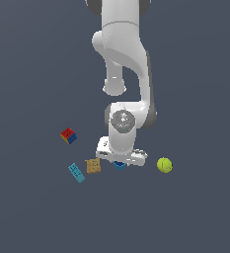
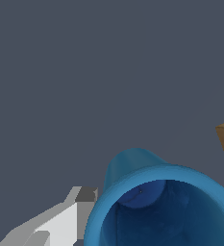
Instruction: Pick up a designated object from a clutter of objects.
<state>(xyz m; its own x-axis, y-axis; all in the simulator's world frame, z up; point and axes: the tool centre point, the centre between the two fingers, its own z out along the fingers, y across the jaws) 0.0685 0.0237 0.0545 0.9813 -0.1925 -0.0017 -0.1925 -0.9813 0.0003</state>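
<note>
In the exterior view the arm has its gripper [image 1: 120,160] low over the clutter, and only a sliver of the blue cup [image 1: 119,165] peeks out from under the hand. Taking that cup as the landmark: the tan cracker square [image 1: 93,165] lies just beside it toward the exterior view's left, the light-blue toy brick [image 1: 76,172] beyond that, the coloured cube [image 1: 68,135] farther off and higher in the picture, and the tennis ball [image 1: 164,165] sits apart toward the exterior view's right.

The wrist view shows what the hand hides: the blue cup [image 2: 161,202] fills the lower right of the frame, open rim toward the camera, with one pale finger [image 2: 60,223] beside its wall. The other finger is out of frame, so whether the jaws grip the cup cannot be told.

The approach looks done; a confirmed grasp and the lift remain.
</note>
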